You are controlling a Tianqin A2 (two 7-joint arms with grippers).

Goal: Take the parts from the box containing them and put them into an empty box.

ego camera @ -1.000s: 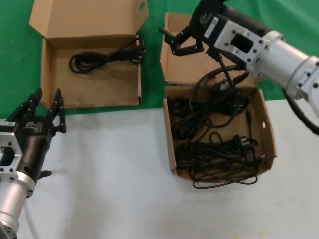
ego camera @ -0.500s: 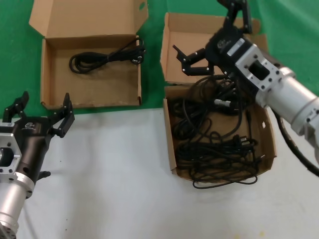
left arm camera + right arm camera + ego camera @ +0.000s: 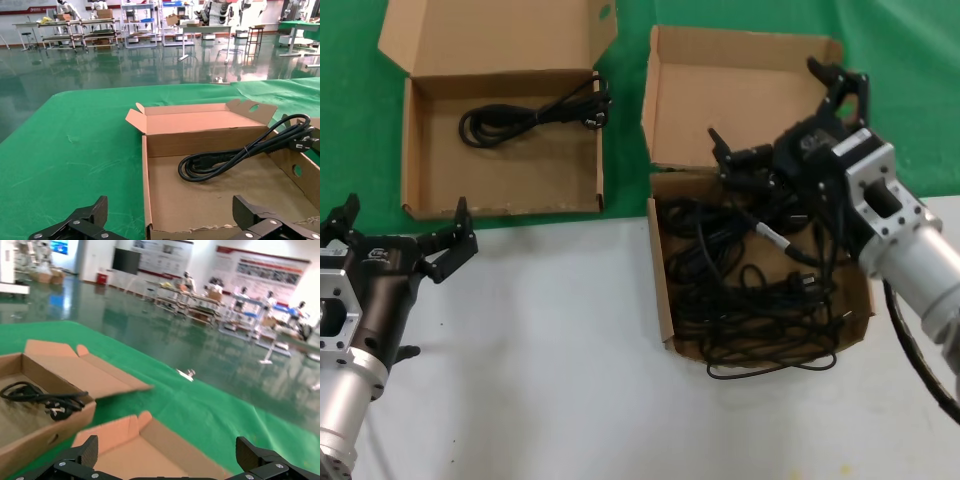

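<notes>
The box containing the parts (image 3: 662,290) sits at the right, half on the white table, its winged lid (image 3: 740,95) standing open. Many black cords (image 3: 750,300) lie tangled in it. My right gripper (image 3: 782,115) is open and empty, above the box's far end by the lid hinge; its wrist view shows only the lid (image 3: 130,450) between its open jaws (image 3: 167,450). The other box (image 3: 500,170) at the left, with a winged lid, holds one coiled cord (image 3: 530,112), which also shows in the left wrist view (image 3: 240,155). My left gripper (image 3: 395,228) is wide open and empty just before that box's near wall (image 3: 200,234).
A green cloth (image 3: 350,120) covers the far part of the table; white tabletop (image 3: 540,350) lies in front. My own cable with a silver connector (image 3: 775,236) hangs from the right arm over the cords. One cord loop (image 3: 770,368) spills over the right box's near edge.
My right gripper swung from over the lid's left edge toward the right and nearer, turning as it went. My left gripper's jaws spread wider apart.
</notes>
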